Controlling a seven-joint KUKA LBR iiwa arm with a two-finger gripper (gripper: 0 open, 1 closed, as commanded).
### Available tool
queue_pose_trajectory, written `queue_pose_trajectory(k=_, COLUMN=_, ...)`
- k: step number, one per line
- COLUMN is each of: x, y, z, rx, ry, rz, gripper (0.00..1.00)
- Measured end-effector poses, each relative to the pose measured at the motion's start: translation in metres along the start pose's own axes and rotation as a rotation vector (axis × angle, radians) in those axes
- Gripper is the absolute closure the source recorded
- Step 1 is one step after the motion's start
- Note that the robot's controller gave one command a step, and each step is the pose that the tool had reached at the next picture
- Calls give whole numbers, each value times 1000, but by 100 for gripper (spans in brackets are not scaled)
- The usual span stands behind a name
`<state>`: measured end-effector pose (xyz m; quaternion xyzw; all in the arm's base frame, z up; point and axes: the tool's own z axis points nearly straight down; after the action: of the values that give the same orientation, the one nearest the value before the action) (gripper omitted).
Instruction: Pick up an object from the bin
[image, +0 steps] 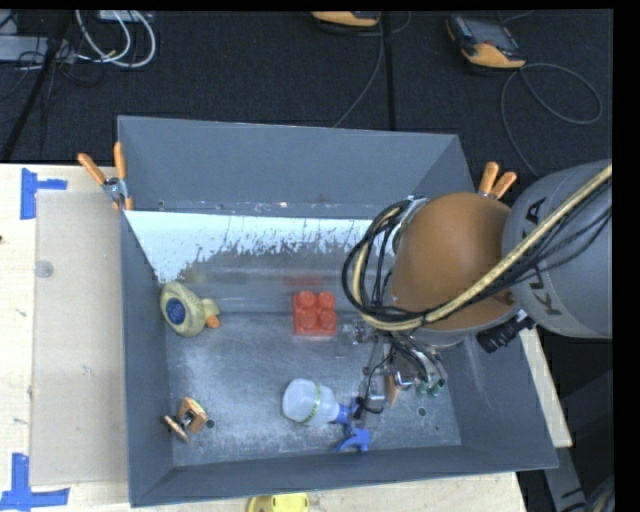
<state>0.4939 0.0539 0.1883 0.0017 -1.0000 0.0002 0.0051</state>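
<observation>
My gripper hangs low in the bin's front right part, under the arm's orange cover. Just below and left of it lies a small blue plastic piece, close to the front wall; whether the gripper touches it I cannot tell. To the left of that lies a whitish rounded bottle-like thing with a green ring, on its side. A red block with round studs rests on the floor behind and left of the gripper.
A yellow-green round thing with a blue face lies at the bin's left. A small brown and orange clip sits in the front left corner. The arm and its cables cover the bin's right side.
</observation>
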Motion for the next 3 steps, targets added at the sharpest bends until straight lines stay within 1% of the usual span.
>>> queue_pose_trajectory(k=1, x=-2, y=0, z=-4, rx=-1, ry=-7, rz=2, gripper=0)
queue_pose_trajectory(k=2, x=4, y=26, z=42, rx=0, ry=-9, rz=-57, gripper=0)
queue_pose_trajectory(k=3, x=7, y=49, z=111, rx=0, ry=-4, rz=-163, gripper=100)
